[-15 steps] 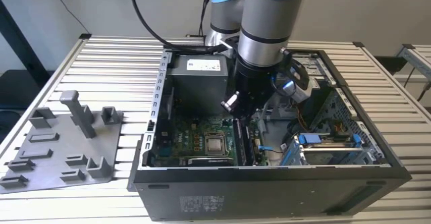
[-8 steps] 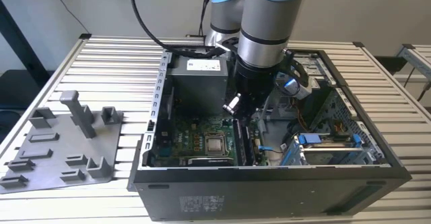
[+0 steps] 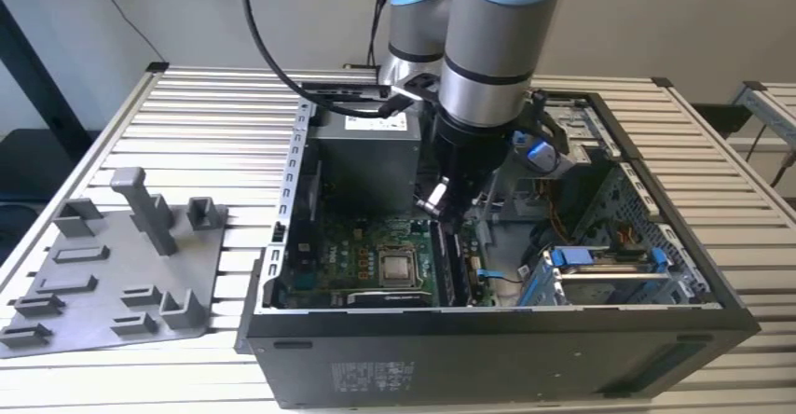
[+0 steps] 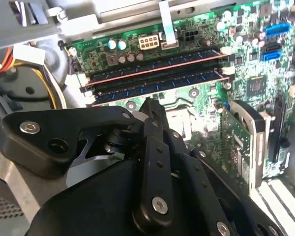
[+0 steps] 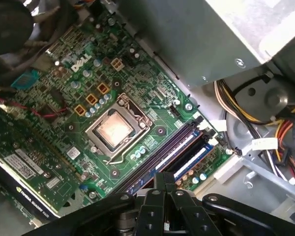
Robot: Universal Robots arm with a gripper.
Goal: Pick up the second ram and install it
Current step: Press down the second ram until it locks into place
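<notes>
The black robot claw [image 4: 150, 105], fingers pressed together and seemingly empty, hovers directly above two long dark memory sticks [image 4: 157, 73] seated parallel in the green motherboard [image 5: 88, 88].

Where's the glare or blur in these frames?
Exterior view: the white slatted table is brightly lit, while the inside of the black computer case sits in shadow. Second wrist view: the black tool linkage looms close and soft. First wrist view: the square silver processor catches a bright reflection.
</notes>
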